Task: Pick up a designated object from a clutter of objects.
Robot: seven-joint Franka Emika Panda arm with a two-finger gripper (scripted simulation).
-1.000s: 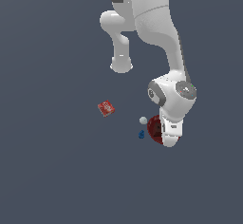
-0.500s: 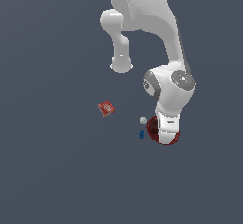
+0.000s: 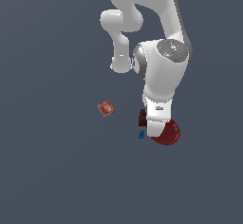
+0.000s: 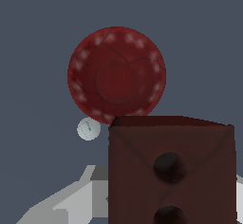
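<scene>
The dark maroon-brown block fills the near part of the wrist view, with two dark holes in its face, and sits between my grey fingers. In the exterior view it peeks out beside the white hand. My gripper appears shut on it; the fingertips are hidden. The round red bowl lies beyond the block and also shows in the exterior view, partly under the hand. The tiny white ball lies beside the bowl.
The bright red flat printed box lies apart, toward the exterior view's left. The tiny blue piece sits just below the block in the exterior view. The white arm rises above the clutter. The floor is plain dark grey.
The arm and hand have shifted toward the exterior view's left. The dark block now shows beside the hand, where the white ball showed before. The bowl is more uncovered.
</scene>
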